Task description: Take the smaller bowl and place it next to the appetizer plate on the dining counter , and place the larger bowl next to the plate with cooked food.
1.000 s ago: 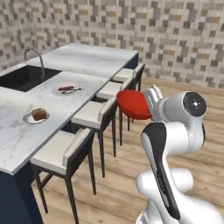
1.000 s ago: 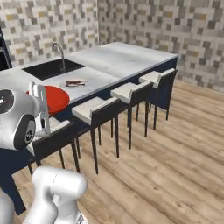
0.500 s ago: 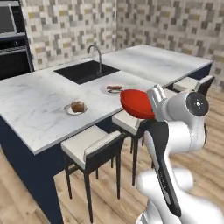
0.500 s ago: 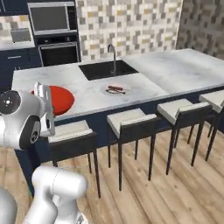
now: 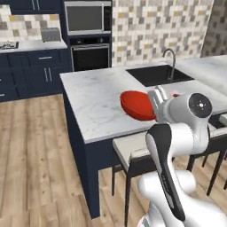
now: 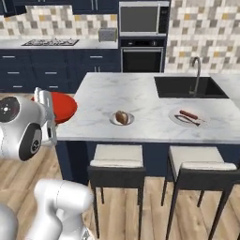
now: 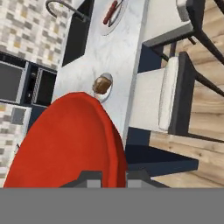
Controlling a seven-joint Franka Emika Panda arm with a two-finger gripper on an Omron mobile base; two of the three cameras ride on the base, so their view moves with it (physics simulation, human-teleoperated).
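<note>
Jaws pinched on the rim of the smaller bowl (image 5: pixel 138 105), held in the air at the near edge of the dining surface (image 6: pixel 140 98). Ahead of the jaws on the surface: the appetizer plate (image 6: pixel 122 118), brown lump on it. Further beyond, a second plate (image 6: pixel 187 116), then the black sink (image 6: pixel 190 87).

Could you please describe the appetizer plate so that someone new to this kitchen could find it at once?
Start at the dining counter, the long white marble top with the black sink. On its near edge, above the left stool, sits the appetizer plate. It is small, round, pale grey and holds one brown lump, unlike the wider plate to its right with red and dark strips.
</note>
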